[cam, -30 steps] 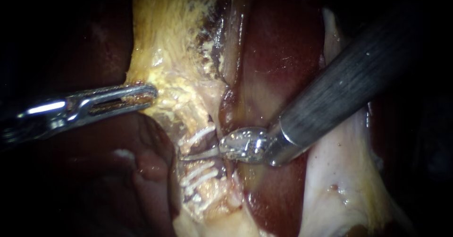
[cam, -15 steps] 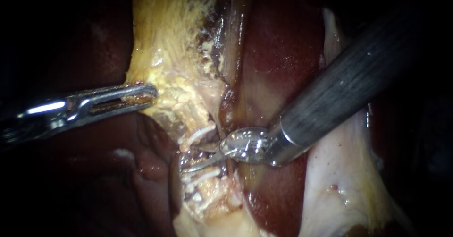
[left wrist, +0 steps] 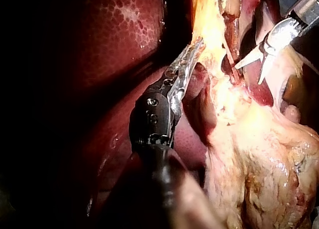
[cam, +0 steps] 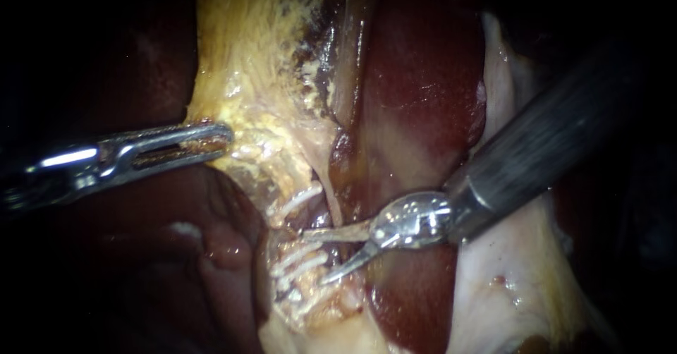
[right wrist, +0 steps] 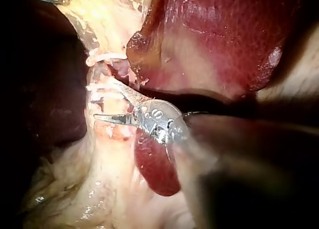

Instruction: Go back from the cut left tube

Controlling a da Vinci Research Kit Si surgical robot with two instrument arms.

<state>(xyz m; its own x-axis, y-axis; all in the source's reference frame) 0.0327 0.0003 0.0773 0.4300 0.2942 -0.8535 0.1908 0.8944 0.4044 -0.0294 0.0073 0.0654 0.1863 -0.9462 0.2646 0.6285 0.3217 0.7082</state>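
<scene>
1. Liver: dark red lobe that carried the whole field.
2. Yellow tissue: lay along the liver's edge; the left instrument had its jaws clamped on it.
3. Right instrument: blades parted and empty, just beside the clips. Retreat judged barely begun, with clearance left to gain.
4. Cut tube: lay below the yellow tissue.
5. Clips: two white rows, plain in the endoscope view. The left wrist view did not show them but showed the blades' gap.

Left instrument: shaft is laid near level from the left; hand is closed, jaws clamped on tissue. Right instrument: shaft is slanted from upper right; jaws are parted, nothing held.
</scene>
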